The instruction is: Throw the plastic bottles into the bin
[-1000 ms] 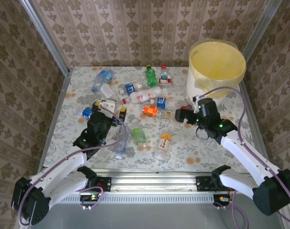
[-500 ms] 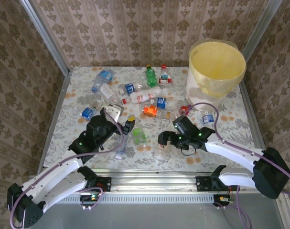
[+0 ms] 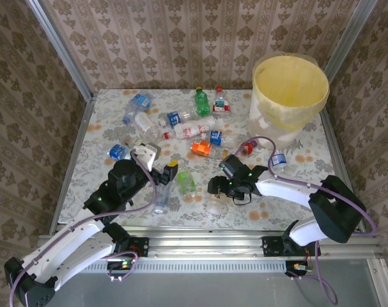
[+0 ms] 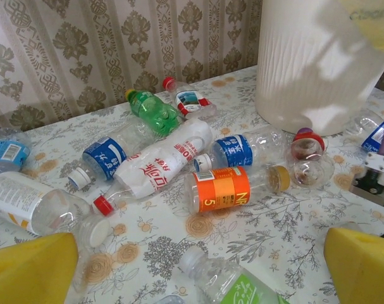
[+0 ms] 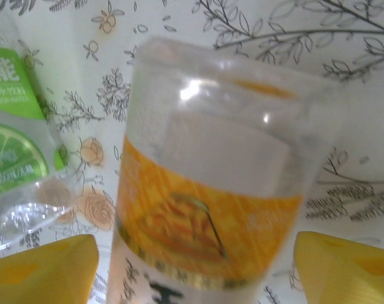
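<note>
Several plastic bottles lie scattered on the flowered table (image 3: pixel 289 176). Among them are a green one (image 3: pixel 202 102), a white-labelled one with a red cap (image 3: pixel 192 130) and an orange-labelled one (image 3: pixel 201 148). The bin (image 3: pixel 289 89), white with a yellow liner, stands at the back right. My right gripper (image 3: pixel 217 189) is low over a clear bottle with a yellow-orange label (image 5: pixel 210 209). Its yellow fingers (image 5: pixel 40 269) straddle the bottle with a gap on each side, open. My left gripper (image 3: pixel 160 163) hangs open above a green-labelled bottle (image 4: pixel 239 288).
Patterned walls and metal posts close in the table on three sides. A red-capped clear bottle (image 3: pixel 247 148) and a blue-labelled one (image 3: pixel 277 158) lie near the bin's foot (image 4: pixel 305 95). The right arm's cable (image 3: pixel 264 142) loops over them.
The right arm swung from beside the bin to the left and nearer, down onto the yellow-orange-labelled bottle, and its jaws have narrowed. The left arm pulled back slightly.
</note>
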Tool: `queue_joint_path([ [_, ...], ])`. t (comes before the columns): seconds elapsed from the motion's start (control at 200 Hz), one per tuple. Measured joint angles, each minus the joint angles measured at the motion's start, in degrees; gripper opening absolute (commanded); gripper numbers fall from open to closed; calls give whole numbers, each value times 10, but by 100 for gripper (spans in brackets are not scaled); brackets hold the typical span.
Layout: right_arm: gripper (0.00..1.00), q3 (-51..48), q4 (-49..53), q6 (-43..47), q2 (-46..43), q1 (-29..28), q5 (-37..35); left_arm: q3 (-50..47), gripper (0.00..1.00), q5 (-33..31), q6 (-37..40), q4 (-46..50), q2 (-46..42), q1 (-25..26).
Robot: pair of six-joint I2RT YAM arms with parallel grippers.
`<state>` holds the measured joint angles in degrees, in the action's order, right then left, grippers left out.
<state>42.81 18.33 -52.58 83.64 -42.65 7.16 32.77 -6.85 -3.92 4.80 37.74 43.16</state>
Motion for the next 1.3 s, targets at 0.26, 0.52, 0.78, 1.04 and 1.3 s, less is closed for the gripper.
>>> queue_joint_path([
  [0.26,59,22,1,16,30,0,-31,0,100,-4,0,0,-2,1],
  [0.52,41,34,26,34,28,0,-66,0,100,-4,0,0,-4,1],
  [0.78,34,35,51,94,-101,0,-114,0,100,5,-2,-4,-5,1],
  [1.04,32,97,45,237,-309,2,-173,0,100,14,-7,-23,-15,1],
  [1.3,23,118,-147,466,-424,16,-266,-1,100,16,-9,-31,-15,1],
])
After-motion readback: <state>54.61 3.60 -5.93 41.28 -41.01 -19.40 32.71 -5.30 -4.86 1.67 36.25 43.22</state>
